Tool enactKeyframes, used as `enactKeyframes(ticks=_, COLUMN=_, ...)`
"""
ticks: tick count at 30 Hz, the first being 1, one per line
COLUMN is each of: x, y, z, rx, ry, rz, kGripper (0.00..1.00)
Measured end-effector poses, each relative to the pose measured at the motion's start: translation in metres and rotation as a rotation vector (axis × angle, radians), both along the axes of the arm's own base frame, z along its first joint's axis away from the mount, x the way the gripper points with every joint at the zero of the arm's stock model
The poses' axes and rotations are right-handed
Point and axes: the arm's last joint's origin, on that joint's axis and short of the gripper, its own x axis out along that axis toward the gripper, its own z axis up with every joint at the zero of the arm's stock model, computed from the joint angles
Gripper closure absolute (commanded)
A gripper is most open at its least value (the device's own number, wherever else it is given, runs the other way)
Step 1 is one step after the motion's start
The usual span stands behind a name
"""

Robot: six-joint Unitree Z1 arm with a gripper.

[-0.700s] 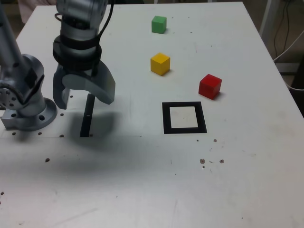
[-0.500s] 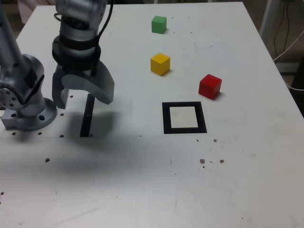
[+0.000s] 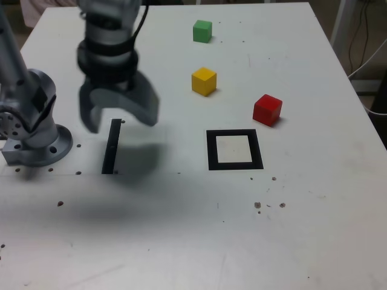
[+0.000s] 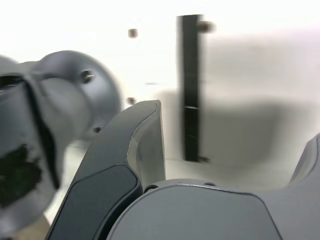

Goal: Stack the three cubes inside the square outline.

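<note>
On the bench (image 3: 314, 217), exterior view, left to right: arm base (image 3: 33, 136) at far left, then the gripper (image 3: 118, 116), fingers spread wide, nothing between them, hanging above the thin black strip (image 3: 111, 147). Strip is not the target. Wrist view agrees: both fingers (image 4: 132, 165) in frame, the right one only partly, strip (image 4: 190, 87) between the open fingers, no cube there.

All task things lie toward the exterior view's right of the fingers. Yellow cube (image 3: 204, 81) is nearest, right and a bit farther back. Green cube (image 3: 202, 31) is farther back again, near the bench's far edge. Red cube (image 3: 267, 109) is farthest right, about level with the fingers. Square outline (image 3: 234, 150) sits right and slightly nearer the camera than the fingers, just beside the red cube, white centre bare. Cubes well apart from each other, none stacked, none inside the outline.

Judgement: task not started; only one arm, so the key relation is a rightward reach, yellow likely the shortest. Cubes have no long axis; yellow and red sit turned against the outline's edges, so the fingers may need a wrist turn to meet flat faces.
</note>
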Motion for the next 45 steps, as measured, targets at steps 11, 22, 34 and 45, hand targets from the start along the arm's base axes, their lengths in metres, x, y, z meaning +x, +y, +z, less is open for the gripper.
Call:
enactKeyframes(ticks=11, x=0.069, y=-0.006, z=0.038, rx=0.004, ry=-0.029, rz=-0.186, kGripper=0.03)
enactKeyframes(ticks=22, x=0.119, y=0.004, z=0.055, rx=0.016, ry=-0.067, rz=-0.428, kGripper=0.03)
enactKeyframes(ticks=34, x=0.167, y=0.017, z=0.041, rx=0.067, ry=-0.004, rz=-0.571, kGripper=0.05)
enactKeyframes(ticks=45, x=0.213, y=0.019, z=0.024, rx=0.103, ry=0.009, rz=-0.652, kGripper=0.07)
